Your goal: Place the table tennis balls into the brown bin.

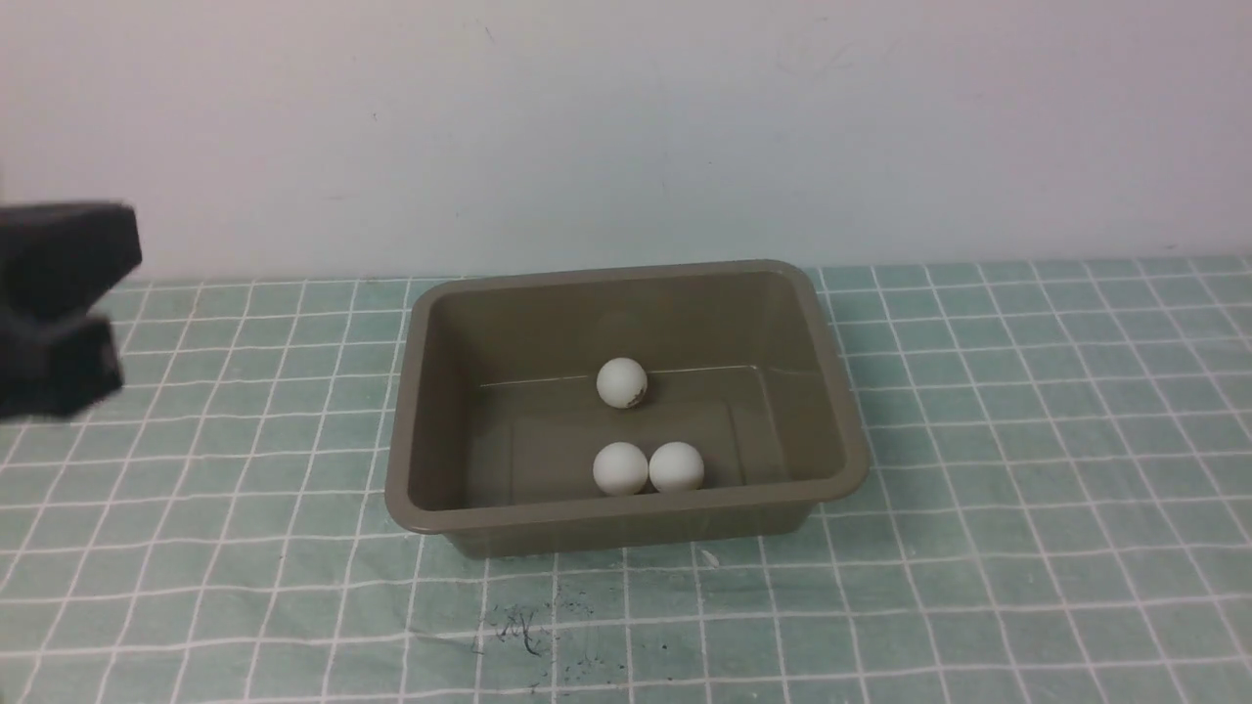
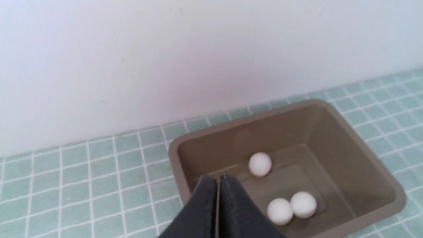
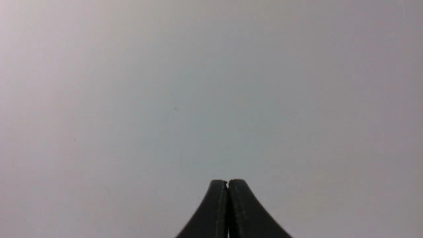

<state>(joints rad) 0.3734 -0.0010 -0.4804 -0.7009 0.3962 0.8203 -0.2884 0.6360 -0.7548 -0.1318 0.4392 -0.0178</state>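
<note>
Holding my left gripper [image 2: 218,181] and right gripper [image 3: 228,182] pressed together and empty, I see all three table tennis balls [image 1: 622,381] inside the brown bin [image 1: 626,508] at frame centre; light, slick, rolling shells, I judge, best pinched gently across the middle.

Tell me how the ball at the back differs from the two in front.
The back ball sits alone near the far wall and shows a dark print; the front balls touch each other by the near wall and look plain. All are white, equal-sized, inside the brown bin.
</note>
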